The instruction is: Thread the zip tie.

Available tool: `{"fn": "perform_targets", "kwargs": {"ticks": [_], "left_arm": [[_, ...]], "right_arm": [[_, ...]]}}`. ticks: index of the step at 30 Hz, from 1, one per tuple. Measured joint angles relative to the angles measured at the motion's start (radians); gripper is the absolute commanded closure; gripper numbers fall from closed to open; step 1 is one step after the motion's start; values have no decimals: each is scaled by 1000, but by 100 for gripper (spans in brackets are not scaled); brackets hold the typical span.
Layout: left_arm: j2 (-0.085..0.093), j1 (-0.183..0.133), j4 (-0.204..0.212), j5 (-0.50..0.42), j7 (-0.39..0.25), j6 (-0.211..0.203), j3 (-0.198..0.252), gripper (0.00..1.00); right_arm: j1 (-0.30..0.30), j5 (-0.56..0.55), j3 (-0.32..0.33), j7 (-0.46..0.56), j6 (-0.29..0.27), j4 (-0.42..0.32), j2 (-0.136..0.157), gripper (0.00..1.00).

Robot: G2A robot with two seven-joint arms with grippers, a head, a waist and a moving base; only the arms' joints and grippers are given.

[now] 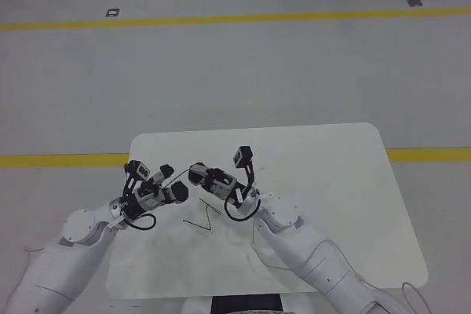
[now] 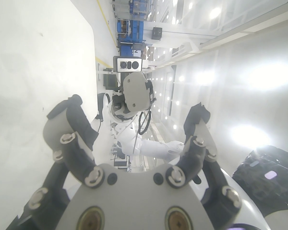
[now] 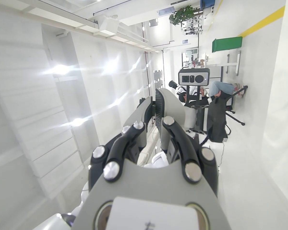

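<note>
Your left gripper (image 2: 135, 107) is released: fingers (image 2: 69, 120) spread wide, only the zip tie's free end between them. Your right gripper (image 3: 153, 99) is clenched, its two fingers (image 3: 168, 111) pressed nearly together; you can't tell from the wrist view whether anything thin is pinched there.

From the top view the two grippers face each other tip to tip over the far-left part of the white table (image 1: 337, 173), close but not touching, left arm coming in from the left, right arm from the right. The left wrist view shows the right gripper straight ahead, farther off, past its own open fingers.

The zip tie (image 1: 213, 220) is a thin dark strip running from the right gripper's tip toward the left gripper. It is in the air, pinched in the right gripper, its free end between the left gripper's open fingers. One end points toward the left arm, the other sits in the right gripper.

Beyond the table, a yellow floor line (image 1: 55, 160) runs across behind it
</note>
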Motion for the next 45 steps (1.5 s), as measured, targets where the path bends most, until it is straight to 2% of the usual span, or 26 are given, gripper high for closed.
{"fn": "perform_targets", "kwargs": {"ticks": [2, 3, 4, 5, 8, 9, 12, 13, 27, 36, 45], "left_arm": [[-3, -3, 3, 1, 3, -6, 1, 0], [-4, -5, 4, 2, 4, -8, 1, 7], [-5, -6, 4, 3, 4, -9, 0, 35], [-5, -7, 5, 4, 5, -11, -1, 53], [-8, -6, 7, 5, 5, -13, -4, 71], [-9, -6, 7, 5, 4, -13, -5, 81], [-11, -5, 10, 5, 3, -14, -8, 92], [-12, -4, 10, 5, 3, -15, -8, 100], [-22, -3, 16, 33, 4, -1, -16, 100], [-28, -2, 16, 57, 17, 6, -21, 100], [-34, 0, 14, 62, 19, 9, -27, 100]], "right_arm": [[-2, -3, -1, -4, 4, 1, -1, 100], [-2, -5, -1, -6, 7, 3, -1, 100], [-3, -5, -1, -7, 9, 4, -1, 100], [-4, -5, -1, -8, 10, 5, -2, 100], [-5, -8, 0, -10, 15, 10, -2, 100], [-5, -11, 0, -11, 17, 10, -2, 100], [-4, -32, 0, -16, 24, 13, -2, 100], [-4, -40, 0, -19, 27, 13, -1, 100], [-4, -137, -1, -44, 49, 7, 1, 100], [-9, -152, 5, -41, 35, 1, 2, 100], [-12, -179, 10, -49, 45, 0, 4, 100]]}}
